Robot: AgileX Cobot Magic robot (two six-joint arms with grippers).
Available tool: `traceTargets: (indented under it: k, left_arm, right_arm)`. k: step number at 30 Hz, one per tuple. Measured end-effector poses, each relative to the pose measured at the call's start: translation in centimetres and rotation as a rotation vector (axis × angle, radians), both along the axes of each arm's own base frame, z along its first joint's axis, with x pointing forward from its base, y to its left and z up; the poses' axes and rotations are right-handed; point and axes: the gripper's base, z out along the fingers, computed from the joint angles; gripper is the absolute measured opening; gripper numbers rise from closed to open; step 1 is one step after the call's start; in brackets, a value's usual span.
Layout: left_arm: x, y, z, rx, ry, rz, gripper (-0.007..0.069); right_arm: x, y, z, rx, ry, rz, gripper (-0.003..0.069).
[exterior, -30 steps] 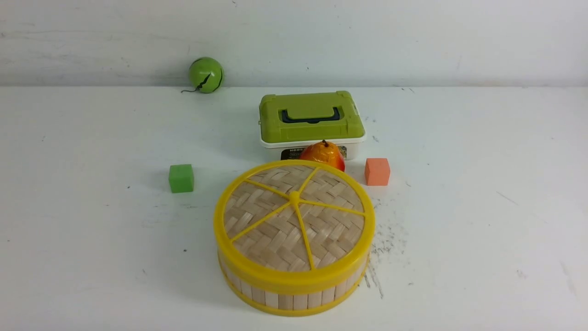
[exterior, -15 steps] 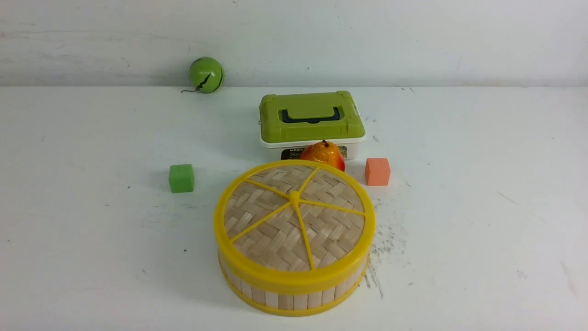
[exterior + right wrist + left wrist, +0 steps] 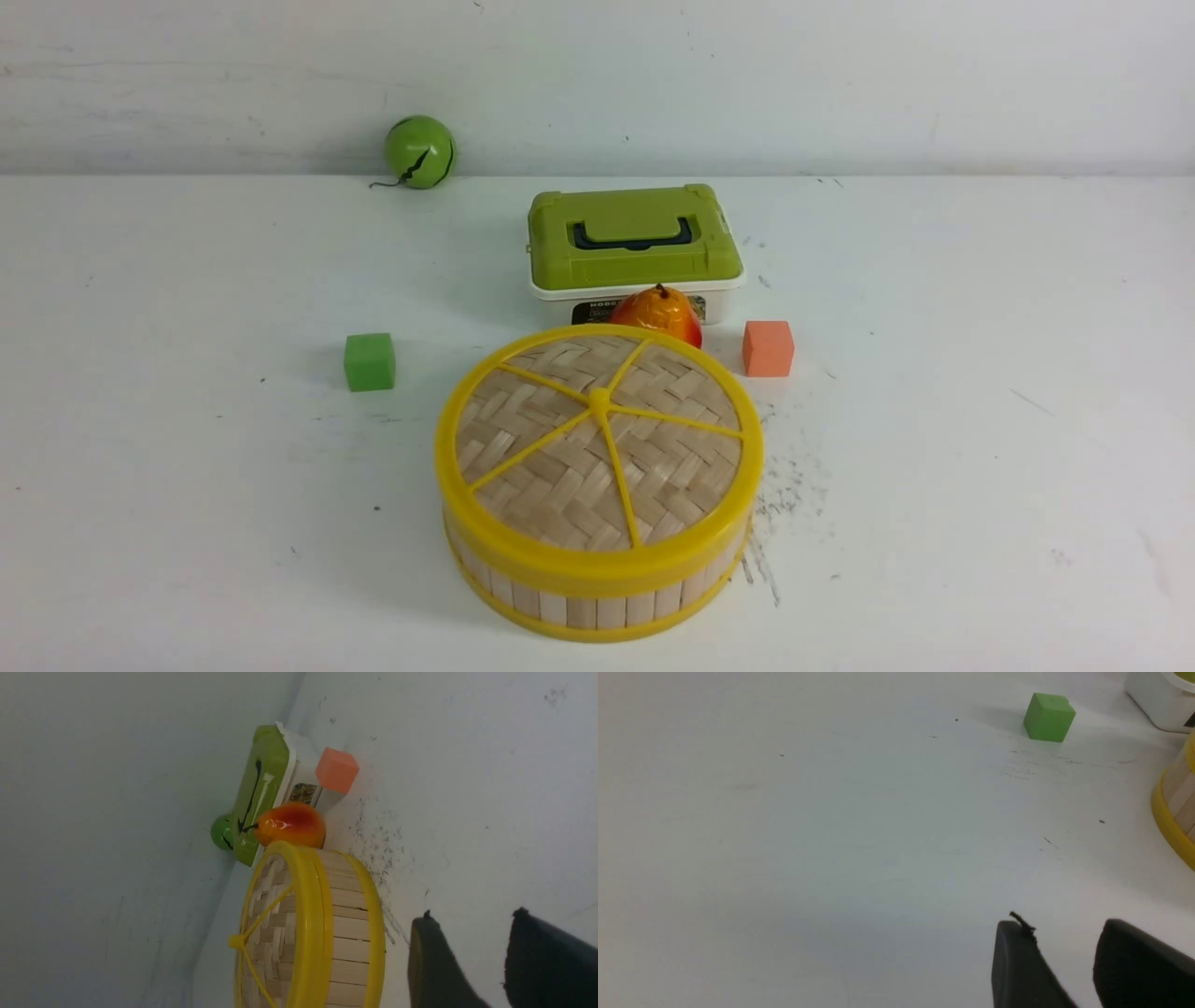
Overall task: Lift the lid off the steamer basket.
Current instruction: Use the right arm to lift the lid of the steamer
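Both left gripper (image 3: 1059,933) and right gripper (image 3: 472,926) part-open, empty; lid (image 3: 597,448) sits on steamer basket (image 3: 579,609) near front edge of table (image 3: 980,560): pinch its rim squarely, lift straight up.

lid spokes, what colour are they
Yellow spokes on the lid; front view shows them best.

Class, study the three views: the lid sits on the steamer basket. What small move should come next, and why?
Probably ease the right pincer toward the yellow rim of the lid. The lid lies fully seated on the steamer basket, untouched, and that pincer hangs well away from the basket, jaws apart and empty.
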Motion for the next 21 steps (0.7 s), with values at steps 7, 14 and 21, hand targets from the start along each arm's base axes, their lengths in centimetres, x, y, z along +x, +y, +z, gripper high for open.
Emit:
traceTargets:
  k: [7, 14, 21]
  left_arm:
    - [0.0, 0.0, 0.0, 0.0, 0.0, 0.0, 0.0239]
    - [0.0, 0.0, 0.0, 0.0, 0.0, 0.0, 0.0239]
    - [0.0, 0.0, 0.0, 0.0, 0.0, 0.0, 0.0239]
  right_arm:
    - [0.0, -0.1, 0.1, -0.053, -0.026, 0.0, 0.0238]
    - [-0.3, 0.3, 1.5, -0.342, -0.1, 0.1, 0.0228]
    - [1.1, 0.8, 13.0, -0.859, -0.155, 0.322, -0.0012]
